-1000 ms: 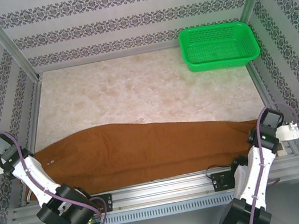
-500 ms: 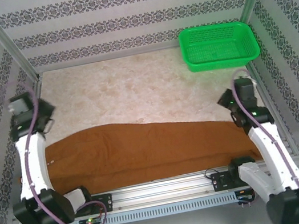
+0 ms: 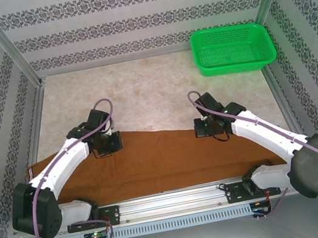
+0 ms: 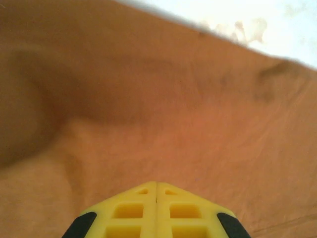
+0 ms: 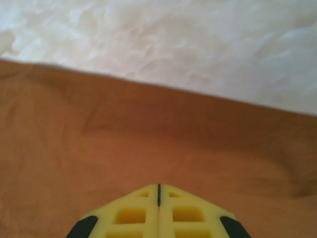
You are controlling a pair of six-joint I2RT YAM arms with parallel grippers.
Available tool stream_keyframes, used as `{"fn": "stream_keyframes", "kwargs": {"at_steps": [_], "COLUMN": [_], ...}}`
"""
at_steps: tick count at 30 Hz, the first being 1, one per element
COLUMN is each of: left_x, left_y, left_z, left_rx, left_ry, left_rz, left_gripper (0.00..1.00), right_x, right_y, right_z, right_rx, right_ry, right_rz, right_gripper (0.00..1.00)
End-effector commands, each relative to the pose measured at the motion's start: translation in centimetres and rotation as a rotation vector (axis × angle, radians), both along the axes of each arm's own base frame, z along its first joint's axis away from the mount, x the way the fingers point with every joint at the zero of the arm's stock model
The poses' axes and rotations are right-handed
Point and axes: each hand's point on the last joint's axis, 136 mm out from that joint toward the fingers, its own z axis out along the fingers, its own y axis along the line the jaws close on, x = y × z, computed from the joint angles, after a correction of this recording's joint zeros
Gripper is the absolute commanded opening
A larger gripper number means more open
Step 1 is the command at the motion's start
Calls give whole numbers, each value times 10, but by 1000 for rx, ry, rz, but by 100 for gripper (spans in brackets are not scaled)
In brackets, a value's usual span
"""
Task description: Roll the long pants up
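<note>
We are seeing the left gripper (image 4: 156,183) and the right gripper (image 5: 158,186) with jaws closed tip to tip, and the long pants (image 3: 166,158) are lying directly under and ahead of them. The arms are covering parts of the cloth. Beyond the jaws, the pale marbled table (image 3: 142,91) is meeting patterned walls (image 3: 130,22).

long pants (image 3: 172,157): matt rust-brown cloth, soft creases. table (image 3: 142,91): smooth pale marbled top, low sheen. basket (image 3: 233,69): green plastic mesh. left gripper fingers (image 4: 138,210), right gripper fingers (image 5: 131,215): matt yellow plastic.
</note>
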Motion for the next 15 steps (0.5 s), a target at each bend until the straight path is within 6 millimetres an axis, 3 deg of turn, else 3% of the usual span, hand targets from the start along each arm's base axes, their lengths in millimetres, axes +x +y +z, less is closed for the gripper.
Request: {"fn": "stream_keyframes", "kwargs": {"at_steps": [1,8,15], "left_x": [-21,-13,10], "left_y": [-7,-15,-21], "left_z": [-25,-57,-78], "left_rx": [26,28,63], "left_ry": [86,141,179], "left_rz": [-39,-38,-22], "left_gripper": [0,0,0], "right_x": [-16,-26,-8], "right_y": [17,39,33], "right_z": [-22,-77,-98], "right_rx": [10,-6,-49], "right_ry": [97,279,359], "right_rz": [17,41,-36], "right_gripper": [0,0,0]}}
